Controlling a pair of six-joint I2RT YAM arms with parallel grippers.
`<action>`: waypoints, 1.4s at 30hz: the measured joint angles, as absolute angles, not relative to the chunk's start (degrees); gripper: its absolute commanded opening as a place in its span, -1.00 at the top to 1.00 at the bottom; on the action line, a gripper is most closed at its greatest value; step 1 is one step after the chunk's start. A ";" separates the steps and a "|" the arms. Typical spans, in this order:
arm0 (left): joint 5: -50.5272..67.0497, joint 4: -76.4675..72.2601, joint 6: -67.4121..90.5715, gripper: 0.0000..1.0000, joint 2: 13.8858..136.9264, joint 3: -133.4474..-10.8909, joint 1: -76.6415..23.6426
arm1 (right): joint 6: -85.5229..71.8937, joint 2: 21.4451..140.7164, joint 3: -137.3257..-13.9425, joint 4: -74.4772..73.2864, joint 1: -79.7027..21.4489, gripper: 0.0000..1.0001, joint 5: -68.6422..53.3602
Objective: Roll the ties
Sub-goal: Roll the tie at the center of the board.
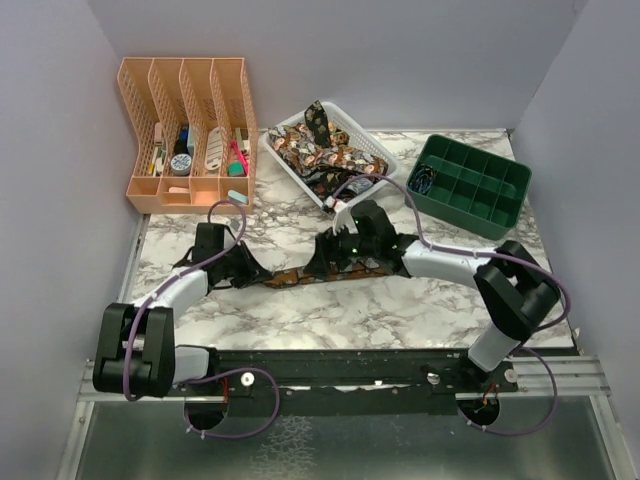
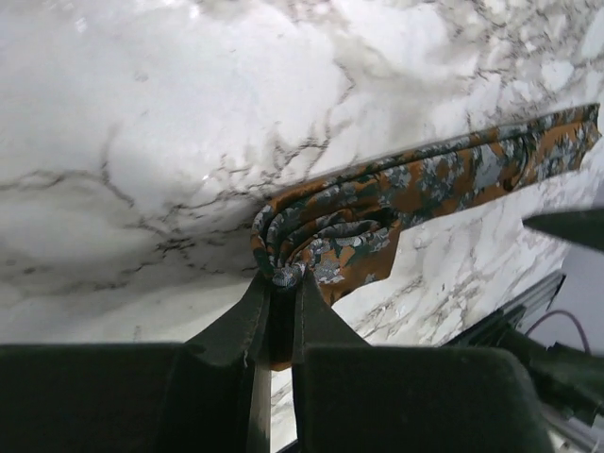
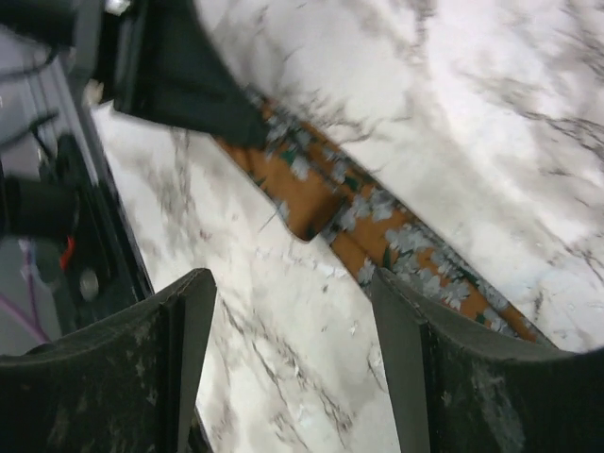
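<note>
Paisley tie is lying barely rolled, left gripper clamping its small coil, right gripper hovering wide open and empty, more ties waiting in the far-edge basket

White basket just beyond the tie

Peach organizer, white basket and green tray sit on marble tabletop.

- White moulded forearm shells between bulky black joint housings.
- Thin purple cables running along both arms.
- Matte black wedge-shaped fingers, faintly scuffed.
</note>
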State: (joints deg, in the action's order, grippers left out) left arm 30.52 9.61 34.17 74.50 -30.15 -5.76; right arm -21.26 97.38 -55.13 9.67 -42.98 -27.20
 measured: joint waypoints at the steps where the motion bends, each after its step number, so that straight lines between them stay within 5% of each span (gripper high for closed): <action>1: 29.39 9.74 34.92 0.54 73.23 -29.23 -5.76 | -18.44 95.90 -53.04 11.66 -43.55 -0.53 -28.21; 9: 24.10 10.48 37.91 -0.76 72.25 -28.14 -5.76 | 11.51 94.89 -49.69 16.73 -48.27 -0.61 -33.98; 12: 22.65 10.46 38.13 -0.97 71.53 -29.61 -5.96 | 21.04 98.94 -55.40 14.17 -48.29 -0.66 -35.90; 32: 13.17 17.30 39.64 -0.98 61.63 -29.76 -3.44 | 38.46 114.69 -66.72 6.79 -50.85 -0.70 -40.34; 42: 13.52 17.85 40.14 -0.98 59.02 -27.92 -3.38 | 42.11 119.48 -72.95 0.71 -50.11 -0.04 -42.26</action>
State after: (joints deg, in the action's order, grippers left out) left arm 13.52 17.85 40.14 59.02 -27.92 -3.38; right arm 42.11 119.48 -72.95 0.71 -50.11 -42.26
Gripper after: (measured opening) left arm 0.990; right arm 0.584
